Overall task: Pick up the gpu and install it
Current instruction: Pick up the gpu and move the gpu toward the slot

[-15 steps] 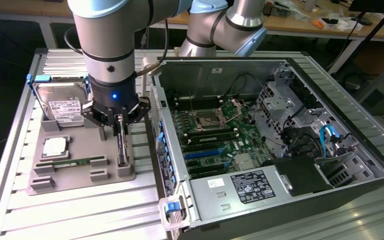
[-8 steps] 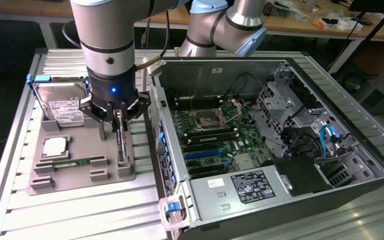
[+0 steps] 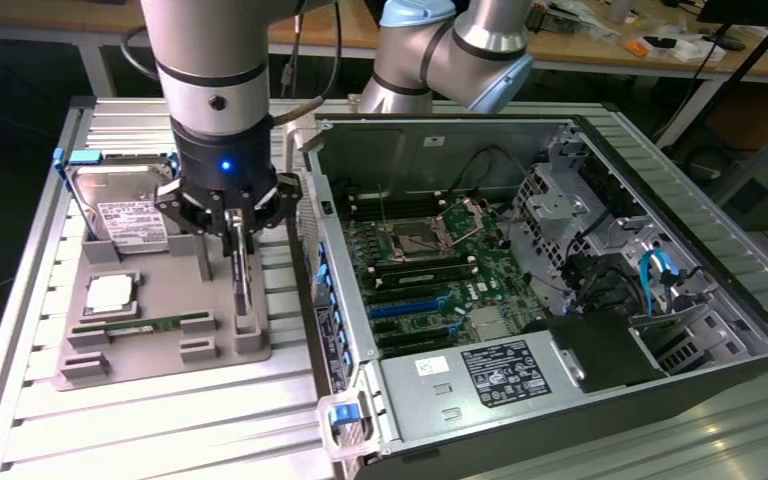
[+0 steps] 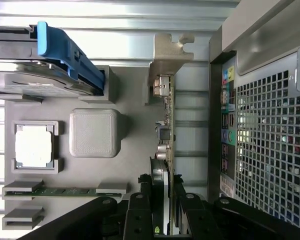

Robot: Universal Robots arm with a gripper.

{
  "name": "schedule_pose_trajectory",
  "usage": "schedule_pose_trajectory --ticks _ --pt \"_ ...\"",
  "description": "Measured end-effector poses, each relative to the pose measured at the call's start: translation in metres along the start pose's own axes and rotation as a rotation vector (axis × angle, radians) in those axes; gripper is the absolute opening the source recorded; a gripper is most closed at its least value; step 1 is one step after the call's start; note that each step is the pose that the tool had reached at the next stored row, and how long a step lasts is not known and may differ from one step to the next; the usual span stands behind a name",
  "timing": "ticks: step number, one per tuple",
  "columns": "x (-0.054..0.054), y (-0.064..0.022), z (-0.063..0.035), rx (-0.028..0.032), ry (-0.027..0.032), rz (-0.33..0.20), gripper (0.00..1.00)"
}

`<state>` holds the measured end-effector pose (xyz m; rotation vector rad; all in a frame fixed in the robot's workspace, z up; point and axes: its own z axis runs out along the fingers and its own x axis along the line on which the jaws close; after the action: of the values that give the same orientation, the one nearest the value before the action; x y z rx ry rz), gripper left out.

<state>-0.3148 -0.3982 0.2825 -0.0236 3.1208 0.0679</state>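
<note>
Grey plastic forms the tray (image 3: 157, 355), which is laid on a slatted metal table (image 3: 157, 430). Directly under the claw (image 3: 233, 238) the gpu (image 3: 243, 290) hangs upright, with its upper edge taken between the fingers (image 4: 139, 212). The claw is pressed in on the card from both flat sides, so the gpu is pinched. In the wrist view the card is seen edge-on, running straight away from the claw to its silver bracket (image 4: 166, 50) at the far end. Whether the lower edge is clear of the tray cannot be told.

To one side of the claw, toward the exterior view's left, the other parts are kept in the same tray. A hard drive (image 3: 124, 215) is propped just beside the claw. A CPU (image 3: 108, 293) is set in a square pocket, lower than the claw and farther out. A green RAM stick (image 3: 144, 325) is stood on its long edge beyond the CPU, well apart from the claw.

On the claw's other side, toward the exterior view's right, an open case (image 3: 464, 122) is laid on its side, near the gpu but apart from it. Its motherboard (image 3: 424, 270) is exposed, facing upward. The gpu is outside the case, between the case wall and the tray's other parts.
</note>
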Motion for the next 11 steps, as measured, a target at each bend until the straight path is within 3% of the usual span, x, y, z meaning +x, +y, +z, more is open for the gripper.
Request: schedule_pose_trajectory --ticks 11 --pt "-0.001 0.0013 -0.0259 0.0000 0.0000 0.000 0.27"
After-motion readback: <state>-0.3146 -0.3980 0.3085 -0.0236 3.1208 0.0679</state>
